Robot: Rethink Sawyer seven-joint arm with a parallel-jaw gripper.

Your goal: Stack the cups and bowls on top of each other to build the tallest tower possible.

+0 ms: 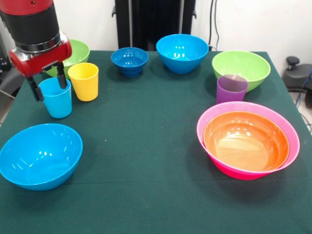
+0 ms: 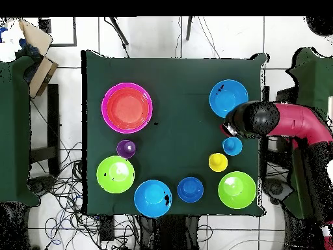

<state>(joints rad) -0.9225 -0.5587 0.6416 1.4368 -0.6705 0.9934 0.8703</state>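
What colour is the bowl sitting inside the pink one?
Orange bowl, nested in the pink bowl; clearest in the front view.

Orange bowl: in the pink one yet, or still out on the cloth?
In. The orange bowl sits upright, nested inside the large pink bowl, whose rim rings it in both views. Nothing lies in the orange bowl.
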